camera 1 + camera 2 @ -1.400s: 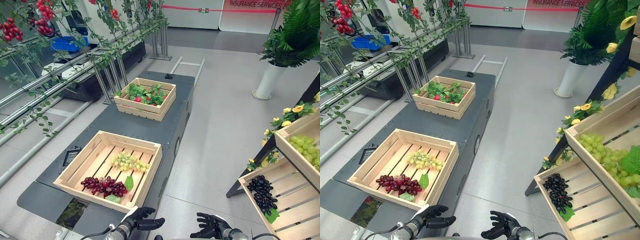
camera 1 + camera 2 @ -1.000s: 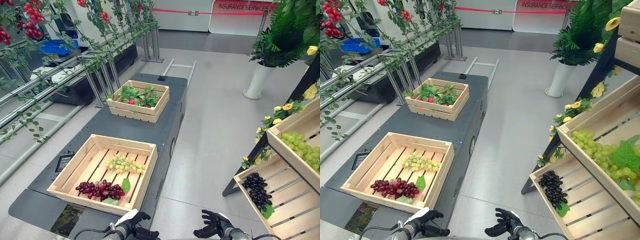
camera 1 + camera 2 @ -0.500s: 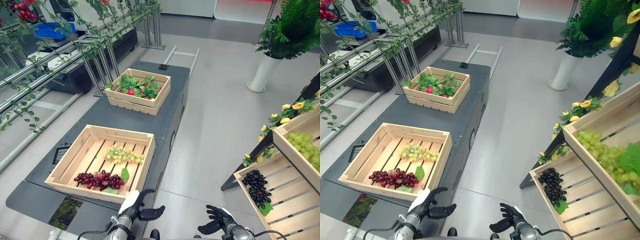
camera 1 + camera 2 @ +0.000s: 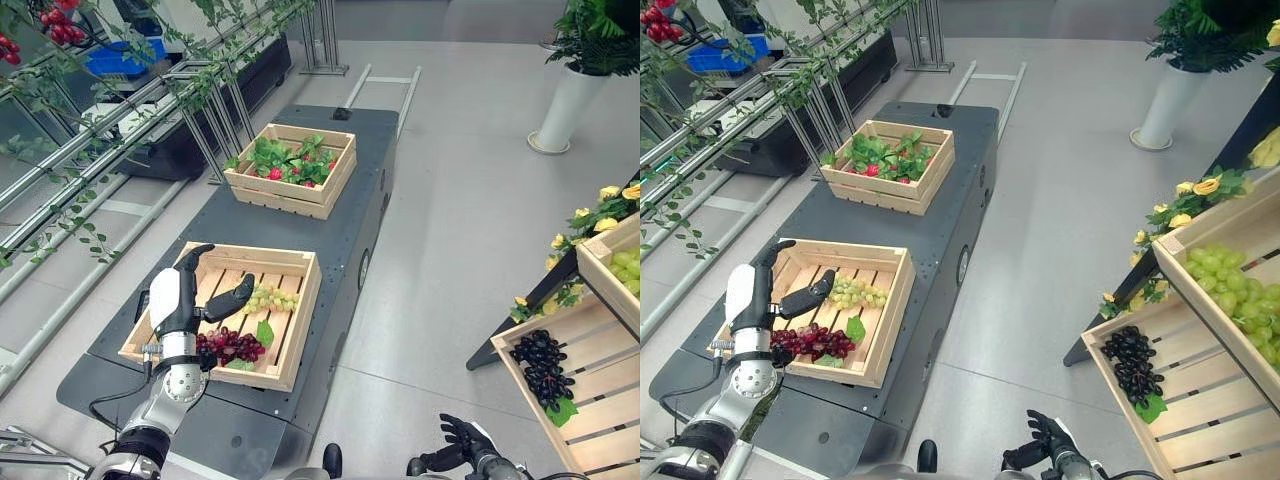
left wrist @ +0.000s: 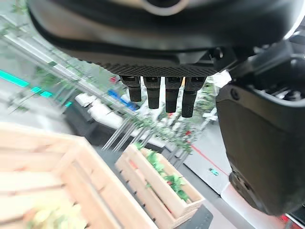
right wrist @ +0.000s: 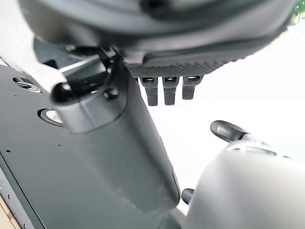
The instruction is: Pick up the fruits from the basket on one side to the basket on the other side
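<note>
Left robot hand (image 4: pixel 178 300), straight-fingered and empty, above slatted wooden crate (image 4: pixel 270 256); right robot hand (image 4: pixel 462 445) apparently relaxed.

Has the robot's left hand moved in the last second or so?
Yes. The left hand has risen from before the near crate's front edge to hang over that crate, above the red grapes.

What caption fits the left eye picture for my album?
Robot's open left hand hovers above a wooden crate holding red grapes and green grapes.

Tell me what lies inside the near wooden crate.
Inside the near crate: green grapes, red grapes, a green leaf. The open left robot hand in front hides part of its floor.
</note>
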